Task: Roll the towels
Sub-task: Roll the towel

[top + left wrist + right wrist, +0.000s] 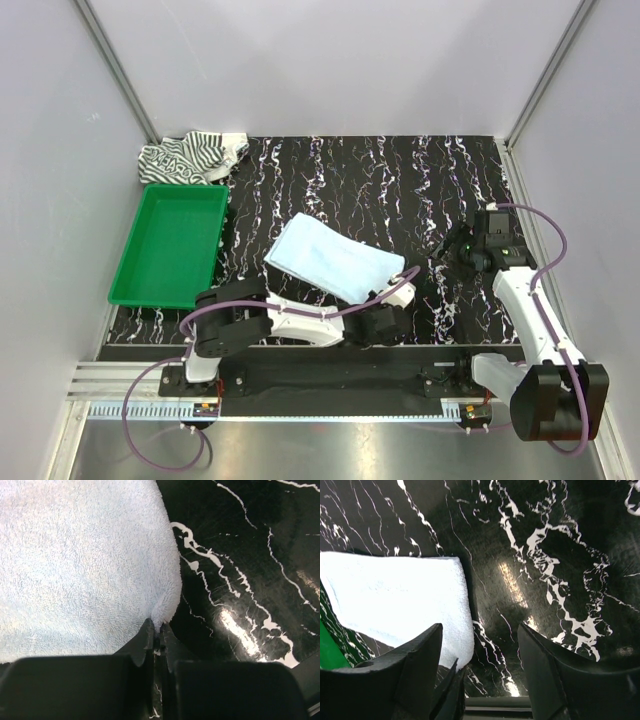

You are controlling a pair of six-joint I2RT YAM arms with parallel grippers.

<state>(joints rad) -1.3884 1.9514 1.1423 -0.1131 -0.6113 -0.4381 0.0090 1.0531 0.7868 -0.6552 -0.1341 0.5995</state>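
The light blue towel (pixel 330 258) is thick, looped terry. It lies as a folded, roughly rectangular pad with rounded corners, set at a slant near the middle of the table (pixel 400 180), whose top is glossy black with white marble veins. The left gripper (pixel 156 632) has its dark jaws pressed together on the towel's near right corner, and a small tuft of pile is pinched between the tips. The right gripper (pixel 480 630) hangs over bare table to the right of the towel. Its jaws stand well apart and hold nothing.

The striped towel (pixel 192 157), thin-looking cloth in black-and-white bands, lies crumpled in the far left corner. It sits just behind the green tray (pixel 170 245), a smooth plastic rectangle with a raised rim along the left edge of the table.

The blue towel's far and right edges are free. Open tabletop lies beyond it and to its right, and a strip of bare table separates it from the tray.
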